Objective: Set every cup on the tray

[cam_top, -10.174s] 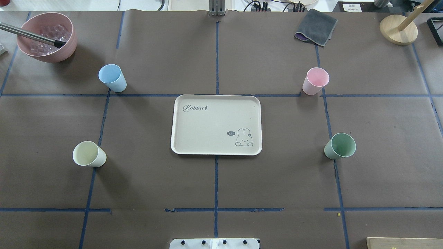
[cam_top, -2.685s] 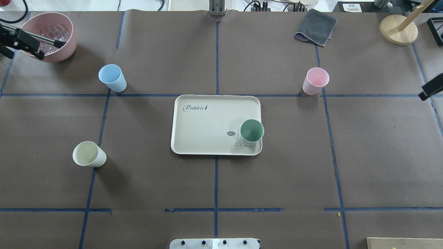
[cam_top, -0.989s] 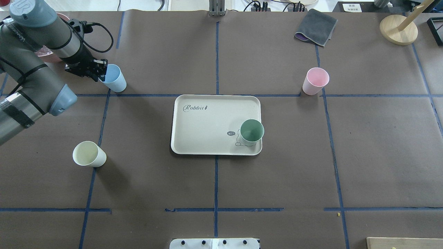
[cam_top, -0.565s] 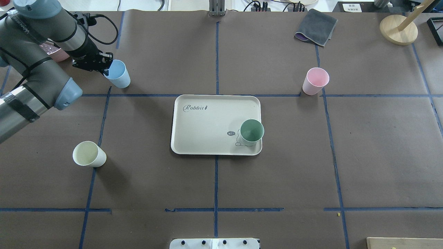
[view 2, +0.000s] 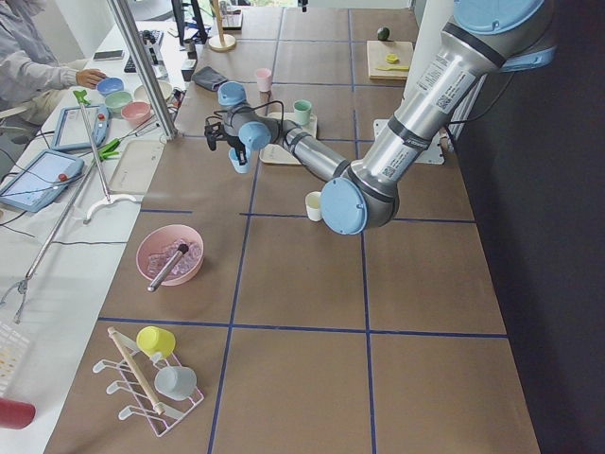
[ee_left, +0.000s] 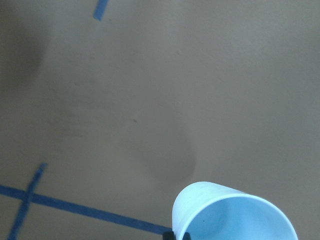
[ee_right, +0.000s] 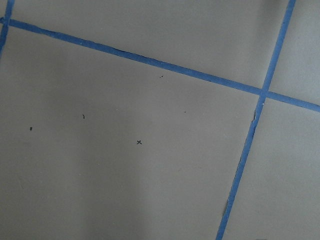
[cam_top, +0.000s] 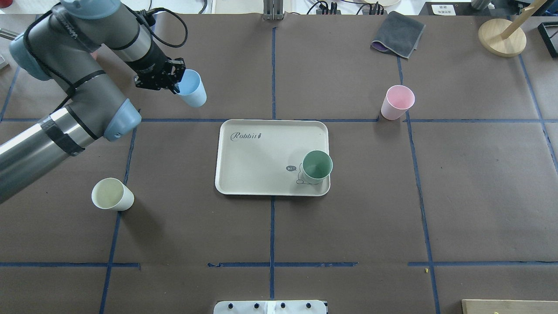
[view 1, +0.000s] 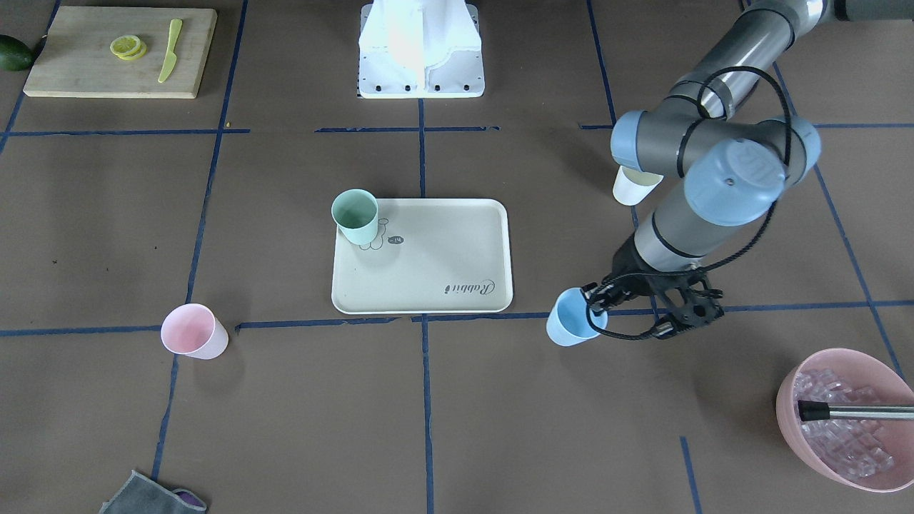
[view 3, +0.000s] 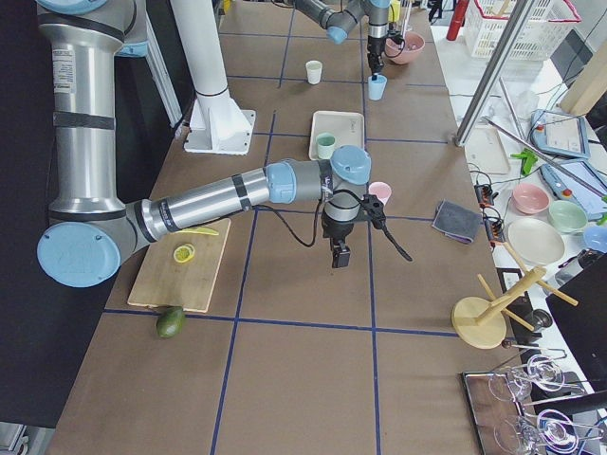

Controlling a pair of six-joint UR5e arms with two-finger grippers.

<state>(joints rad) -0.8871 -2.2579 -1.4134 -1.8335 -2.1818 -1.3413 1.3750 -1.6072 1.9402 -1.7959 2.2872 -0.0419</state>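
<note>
The light blue cup [cam_top: 192,89] hangs tilted above the table, left of and beyond the tray [cam_top: 261,161], with my left gripper [cam_top: 175,81] shut on its rim. The left wrist view shows this cup [ee_left: 232,214] at its bottom edge. The mint green cup [cam_top: 317,165] stands upright on the tray's near right corner. On the table are the pink cup [cam_top: 397,102], far right of the tray, and the cream cup [cam_top: 111,194], near left. My right gripper [view 3: 339,252] shows only in the exterior right view, high over bare table; I cannot tell its state.
A pink bowl of ice cubes [view 1: 842,421] with a metal tool in it sits at the far left corner. A grey cloth [cam_top: 399,35] and a wooden stand [cam_top: 501,37] lie at the far right. A cutting board [view 1: 118,50] is near right.
The green cup went from the table onto the tray. My left arm came in, shut on the blue cup, lifted it and carried it right, toward the tray.
</note>
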